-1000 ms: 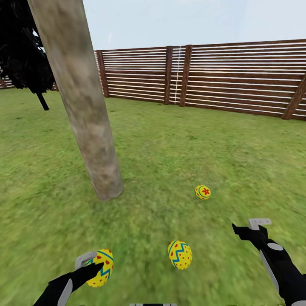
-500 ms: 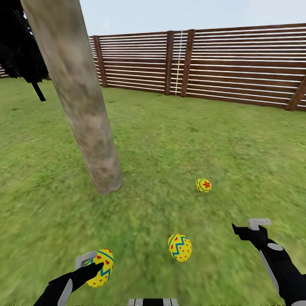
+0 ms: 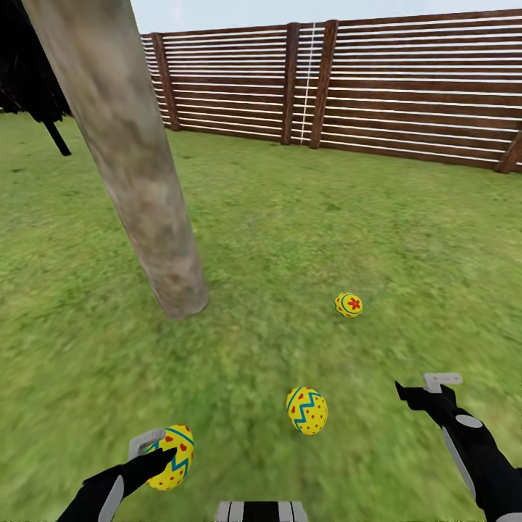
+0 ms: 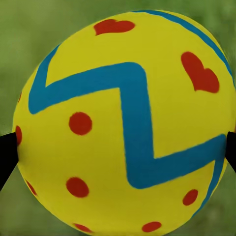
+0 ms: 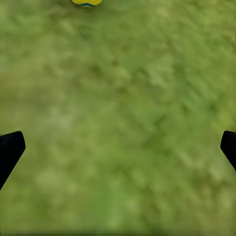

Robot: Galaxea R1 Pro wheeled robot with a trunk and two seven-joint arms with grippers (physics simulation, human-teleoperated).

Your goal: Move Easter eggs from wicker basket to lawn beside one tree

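Left gripper (image 3: 161, 455) jaws pinching third egg (image 4: 123, 123) across its widest girth, low over lawn (image 3: 304, 217); smooth, rounded, light, probably slippery; two eggs (image 3: 307, 410) (image 3: 349, 304) grounded near tree (image 3: 138, 174); right gripper (image 3: 428, 388) jaws spread, empty.

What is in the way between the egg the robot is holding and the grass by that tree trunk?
Nothing visible. The left gripper holds the egg above open lawn, and only grass lies between it and the tree. The other two eggs lie off to the right, out of the path.
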